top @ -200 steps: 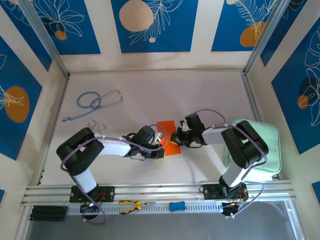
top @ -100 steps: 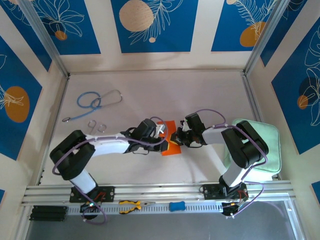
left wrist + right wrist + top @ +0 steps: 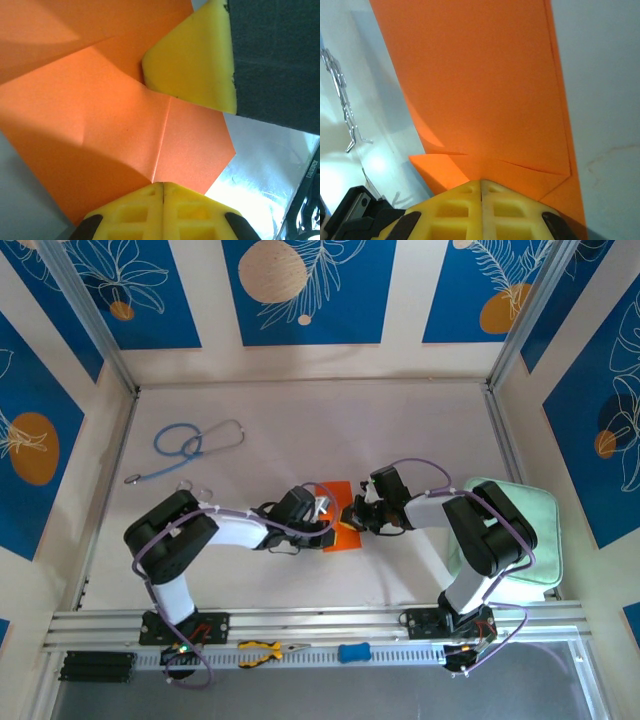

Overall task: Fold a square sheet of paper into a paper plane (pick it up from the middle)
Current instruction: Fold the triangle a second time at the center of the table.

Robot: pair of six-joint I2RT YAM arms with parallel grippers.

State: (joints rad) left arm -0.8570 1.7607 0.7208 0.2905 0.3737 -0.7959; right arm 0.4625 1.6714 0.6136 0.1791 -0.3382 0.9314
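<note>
The orange paper lies partly folded on the table between my two grippers, with layered flaps and creases. My left gripper reaches it from the left. In the left wrist view its yellow jaws are shut on the paper's edge, right where a crease ends. My right gripper comes in from the right. In the right wrist view its jaws are shut on the folded layers of the paper. A yellow finger of the right gripper rests on the sheet in the left wrist view.
A blue stethoscope and small metal rings lie at the left. A pale green pad sits under the right arm. Pliers and a blue tool rest on the front rail.
The left arm has shifted its elbow and its gripper has moved slightly toward the back. The flat top part of the sheet is now more covered. The right arm stayed still.
</note>
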